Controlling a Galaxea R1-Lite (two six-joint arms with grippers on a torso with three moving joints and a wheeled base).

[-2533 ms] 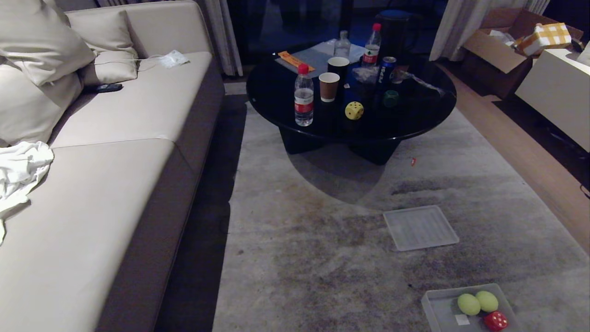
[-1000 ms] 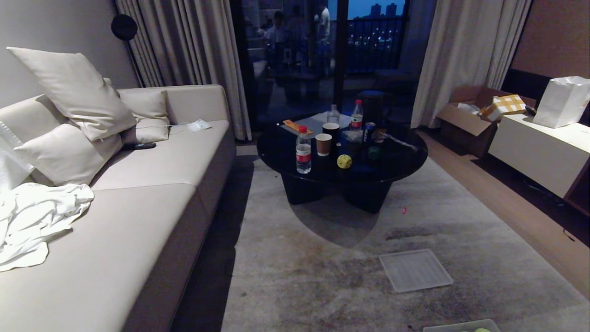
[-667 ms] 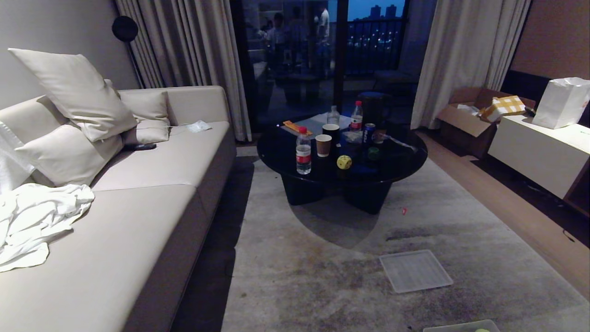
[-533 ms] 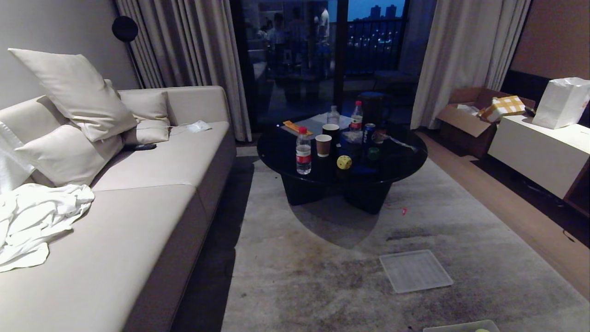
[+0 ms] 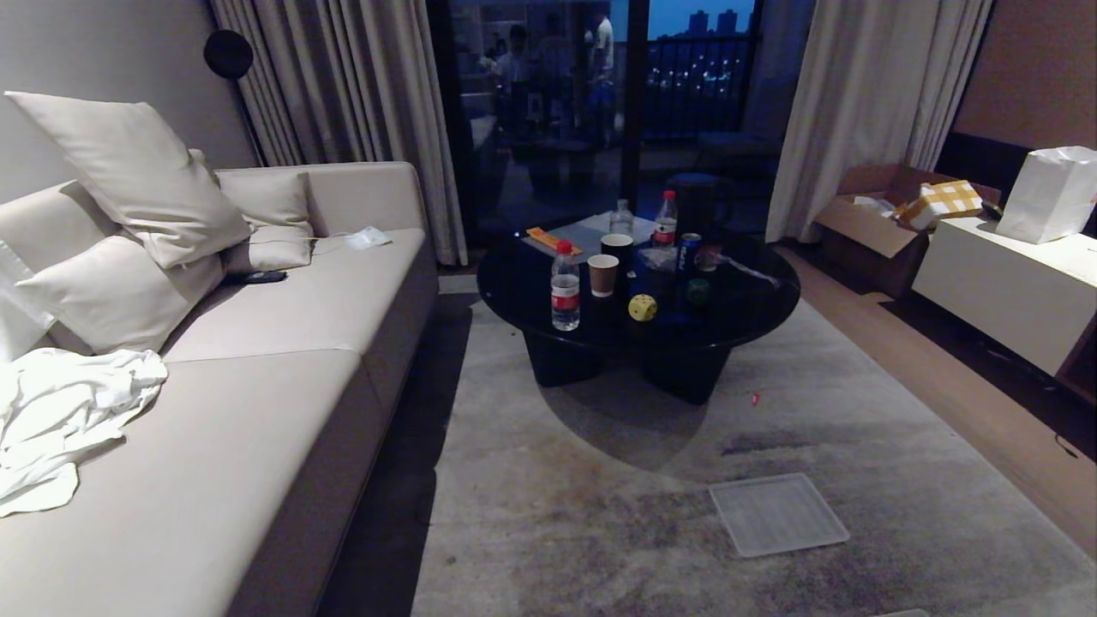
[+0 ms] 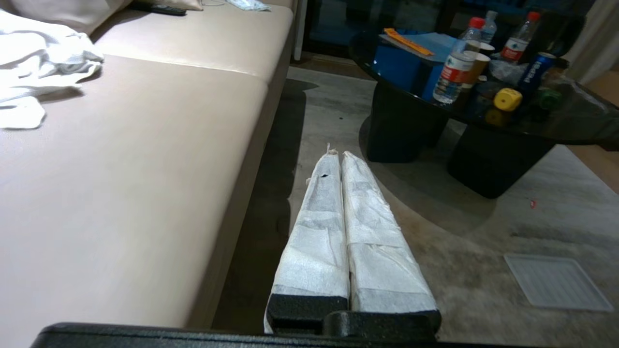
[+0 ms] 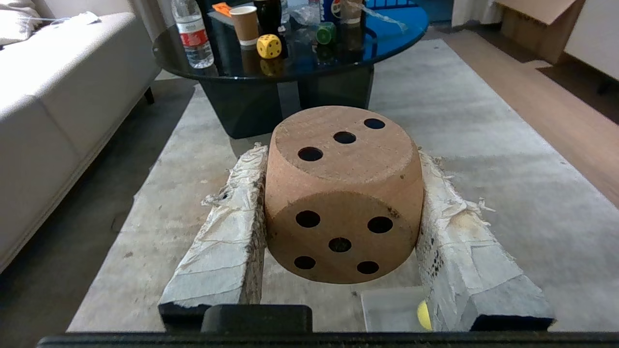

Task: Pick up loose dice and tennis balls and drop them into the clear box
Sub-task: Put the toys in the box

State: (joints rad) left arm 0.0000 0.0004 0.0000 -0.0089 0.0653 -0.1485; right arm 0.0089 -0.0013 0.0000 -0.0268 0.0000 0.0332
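My right gripper (image 7: 341, 154) is shut on a tan die (image 7: 338, 193) with dark pips, held above the rug. Under it, a corner of the clear box (image 7: 391, 309) shows with a sliver of a tennis ball (image 7: 424, 314) inside. A yellow die (image 5: 642, 308) and a dark green die (image 5: 698, 291) sit on the round black table (image 5: 754, 308); the right wrist view shows the same yellow die (image 7: 269, 46) and green die (image 7: 326, 33). My left gripper (image 6: 337, 153) is shut and empty, high beside the sofa. Neither arm shows in the head view.
A beige sofa (image 5: 257, 386) with a white cloth (image 5: 60, 411) runs along the left. Bottles, cups and a can crowd the table. The ribbed lid panel (image 5: 778, 514) lies on the rug. A white cabinet (image 5: 1003, 291) and a cardboard box (image 5: 866, 223) stand at the right.
The head view has swung up from the floor to the room, and the clear box has slid out at the bottom edge. The loose objects have not moved, but both arms have shifted a little.
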